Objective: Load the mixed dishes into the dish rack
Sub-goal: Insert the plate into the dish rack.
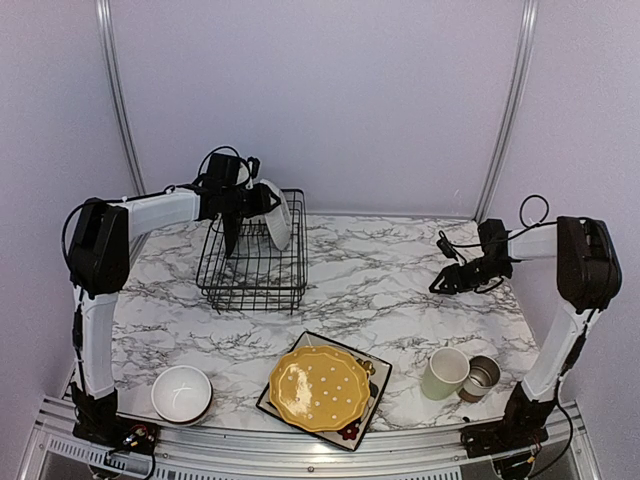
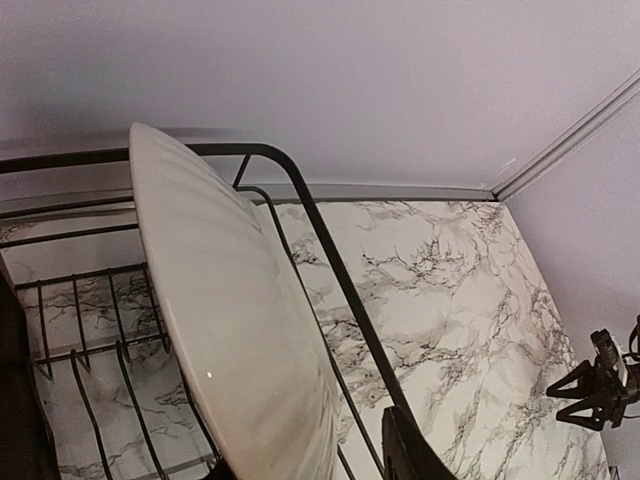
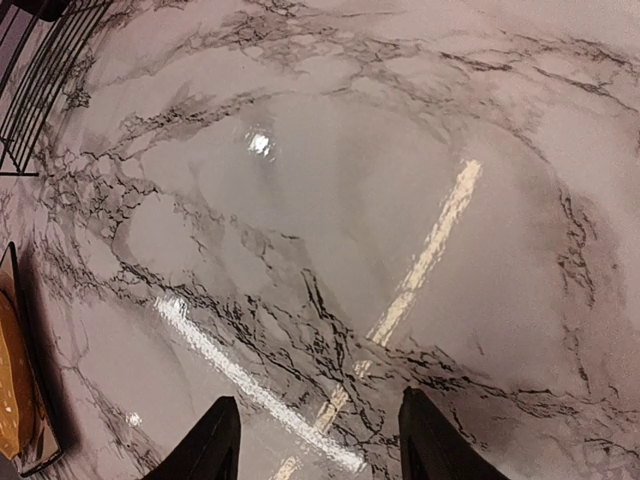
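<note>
The black wire dish rack point(image 1: 252, 305) stands at the back left. A white bowl point(image 1: 279, 215) stands on edge inside it, leaning at its right wall. My left gripper point(image 1: 262, 205) is open around that bowl point(image 2: 230, 320). In the left wrist view point(image 2: 305, 460) a gap and the rack's rim point(image 2: 330, 250) show between bowl and right finger point(image 2: 405, 450). The yellow dotted plate point(image 1: 320, 388) lies on a black flowered square plate point(image 1: 372, 372) at the front. A second white bowl point(image 1: 181, 392) sits front left. The green mug point(image 1: 444, 373) and the grey cup point(image 1: 481, 377) stand front right. My right gripper point(image 1: 447, 280) point(image 3: 312, 440) is open and empty above the marble.
The table is white marble point(image 1: 380, 290) with walls close behind and at both sides. In the right wrist view the rack's corner point(image 3: 40, 80) shows at the top left and the yellow plate's edge point(image 3: 8, 385) at the far left.
</note>
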Action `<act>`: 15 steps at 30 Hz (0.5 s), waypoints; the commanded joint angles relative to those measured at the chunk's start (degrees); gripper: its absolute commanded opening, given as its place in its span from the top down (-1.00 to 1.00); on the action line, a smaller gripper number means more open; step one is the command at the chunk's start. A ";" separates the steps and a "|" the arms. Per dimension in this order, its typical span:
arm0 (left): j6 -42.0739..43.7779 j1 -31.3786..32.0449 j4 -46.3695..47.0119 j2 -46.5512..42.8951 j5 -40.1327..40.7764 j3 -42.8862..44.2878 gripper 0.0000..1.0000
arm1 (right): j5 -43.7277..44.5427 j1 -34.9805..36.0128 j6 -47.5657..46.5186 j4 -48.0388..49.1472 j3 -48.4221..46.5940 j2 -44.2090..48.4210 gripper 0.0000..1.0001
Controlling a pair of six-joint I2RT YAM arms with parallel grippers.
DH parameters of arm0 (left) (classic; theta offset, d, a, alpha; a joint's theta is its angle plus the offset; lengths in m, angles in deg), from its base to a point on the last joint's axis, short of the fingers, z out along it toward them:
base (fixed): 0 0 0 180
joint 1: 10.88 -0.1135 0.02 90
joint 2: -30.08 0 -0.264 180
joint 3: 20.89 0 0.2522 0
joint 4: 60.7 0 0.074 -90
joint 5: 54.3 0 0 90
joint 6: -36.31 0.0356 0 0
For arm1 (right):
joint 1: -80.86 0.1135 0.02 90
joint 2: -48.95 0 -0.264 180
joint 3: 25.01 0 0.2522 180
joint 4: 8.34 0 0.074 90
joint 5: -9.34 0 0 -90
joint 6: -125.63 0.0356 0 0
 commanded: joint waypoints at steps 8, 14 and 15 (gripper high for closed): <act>3.06 0.69 -4.40 -4.80 5.31 1.39 0.13 | -1.00 0.13 -0.71 -0.79 -2.04 1.25 -0.05; 2.38 0.78 -4.94 -3.20 3.93 4.95 0.05 | -1.01 0.11 -0.71 -0.82 -1.95 1.45 -0.06; 2.09 0.84 -4.83 -2.83 3.49 5.36 0.06 | -0.97 0.17 -0.71 -0.82 -1.95 1.53 -0.06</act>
